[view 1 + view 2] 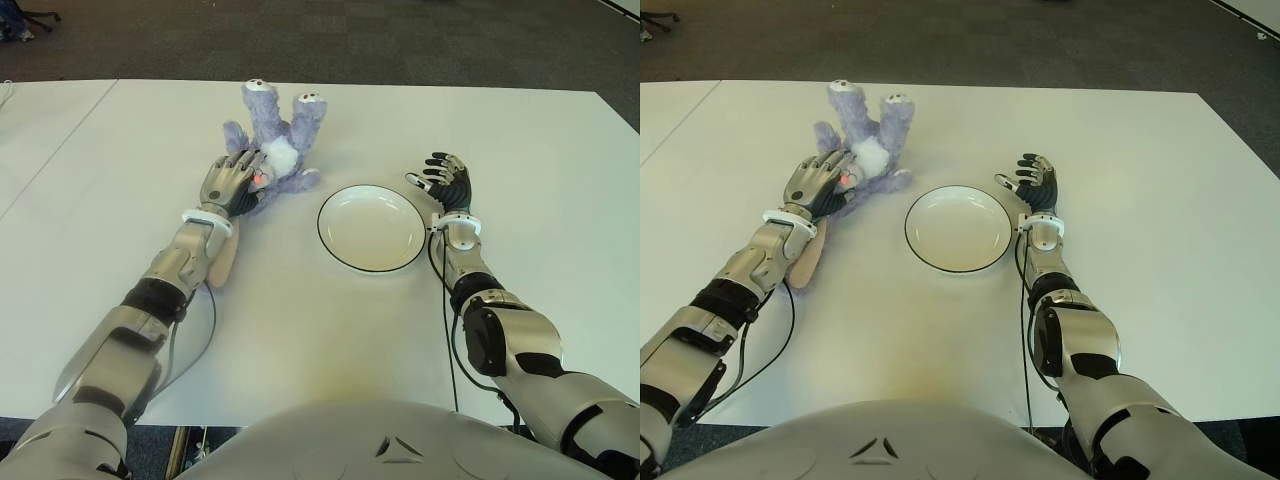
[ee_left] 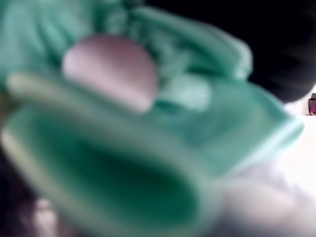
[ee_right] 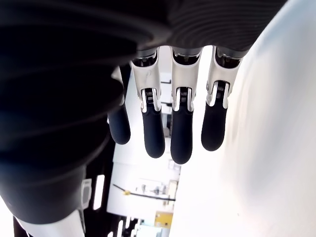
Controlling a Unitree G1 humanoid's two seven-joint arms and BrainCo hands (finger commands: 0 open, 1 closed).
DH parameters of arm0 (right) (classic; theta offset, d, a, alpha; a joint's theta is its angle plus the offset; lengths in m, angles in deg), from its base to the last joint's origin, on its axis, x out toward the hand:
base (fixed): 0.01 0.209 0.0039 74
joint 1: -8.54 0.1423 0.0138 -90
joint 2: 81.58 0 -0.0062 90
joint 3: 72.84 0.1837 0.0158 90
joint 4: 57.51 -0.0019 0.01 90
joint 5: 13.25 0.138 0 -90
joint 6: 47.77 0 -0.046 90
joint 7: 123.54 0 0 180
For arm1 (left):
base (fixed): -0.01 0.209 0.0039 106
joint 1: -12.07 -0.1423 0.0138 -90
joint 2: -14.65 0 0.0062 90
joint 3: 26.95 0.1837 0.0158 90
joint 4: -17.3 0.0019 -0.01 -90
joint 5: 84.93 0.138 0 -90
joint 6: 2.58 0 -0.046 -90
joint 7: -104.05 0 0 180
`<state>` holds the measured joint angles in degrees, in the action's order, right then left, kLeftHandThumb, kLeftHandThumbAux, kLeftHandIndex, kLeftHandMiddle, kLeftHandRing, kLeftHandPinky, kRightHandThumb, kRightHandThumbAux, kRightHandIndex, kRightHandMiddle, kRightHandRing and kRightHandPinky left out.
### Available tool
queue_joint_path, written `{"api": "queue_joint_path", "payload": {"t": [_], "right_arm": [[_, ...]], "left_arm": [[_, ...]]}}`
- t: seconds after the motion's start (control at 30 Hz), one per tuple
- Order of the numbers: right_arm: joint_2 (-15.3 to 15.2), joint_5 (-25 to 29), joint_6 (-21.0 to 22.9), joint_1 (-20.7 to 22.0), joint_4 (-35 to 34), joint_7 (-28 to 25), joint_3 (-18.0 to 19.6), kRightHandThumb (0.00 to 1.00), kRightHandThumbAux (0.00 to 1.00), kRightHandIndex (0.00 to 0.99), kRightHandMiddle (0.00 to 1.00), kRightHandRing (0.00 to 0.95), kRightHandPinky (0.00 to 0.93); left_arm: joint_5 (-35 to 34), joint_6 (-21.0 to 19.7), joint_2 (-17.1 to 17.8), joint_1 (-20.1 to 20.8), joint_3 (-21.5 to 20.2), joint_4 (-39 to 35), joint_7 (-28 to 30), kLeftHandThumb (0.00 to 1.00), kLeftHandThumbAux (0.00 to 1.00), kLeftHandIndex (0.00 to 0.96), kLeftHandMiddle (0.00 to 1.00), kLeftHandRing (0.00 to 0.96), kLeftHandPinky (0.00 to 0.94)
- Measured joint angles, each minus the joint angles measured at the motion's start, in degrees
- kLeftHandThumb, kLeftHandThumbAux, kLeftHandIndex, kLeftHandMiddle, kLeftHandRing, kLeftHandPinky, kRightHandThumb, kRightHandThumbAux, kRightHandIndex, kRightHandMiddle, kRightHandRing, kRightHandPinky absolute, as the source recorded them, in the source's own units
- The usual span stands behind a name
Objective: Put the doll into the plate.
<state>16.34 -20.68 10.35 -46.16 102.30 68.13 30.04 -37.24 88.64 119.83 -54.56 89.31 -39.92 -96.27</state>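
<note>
Closest to the head camera, the robot's grey torso fills the lower edge of the eye views, and both silver arms reach forward from it over the white surface. On the robot's left, the left hand lies on the head end of the purple plush doll, its fingers curled over the fur in what looks like a grasp; the left wrist view is too blurred to confirm how firmly it holds. That doll lies flat on the surface, its two long limbs pointing away from the robot, a white patch and a small red spot showing beside the fingers. It sits just to the left of the white plate with a dark rim and slightly farther from the robot, outside the plate and close to its rim. To the plate's right, the right hand shows just beside the rim, holding nothing; in its own wrist view its dark fingertips hang straight and relaxed. Dark carpet lies beyond the surface's far edge.
</note>
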Motion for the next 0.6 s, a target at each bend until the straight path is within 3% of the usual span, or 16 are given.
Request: {"api": "queue_joint_path", "payload": {"t": [0.3,0.6], "right_arm": [[0.1,0.1,0.0,0.1,0.0,-0.1,0.2,0.008,0.838,0.262,0.325,0.346,0.364],[0.0,-0.1,0.0,0.3,0.0,-0.2,-0.2,0.000,0.839,0.270,0.333,0.344,0.331]], "left_arm": [[0.7,-0.2,0.1,0.3,-0.3,3.0,-4.6,0.849,0.666,0.403,0.549,0.813,0.815],[0.8,-1.7,3.4,1.3,-1.7,3.4,-6.1,0.849,0.667,0.399,0.544,0.835,0.843]]}}
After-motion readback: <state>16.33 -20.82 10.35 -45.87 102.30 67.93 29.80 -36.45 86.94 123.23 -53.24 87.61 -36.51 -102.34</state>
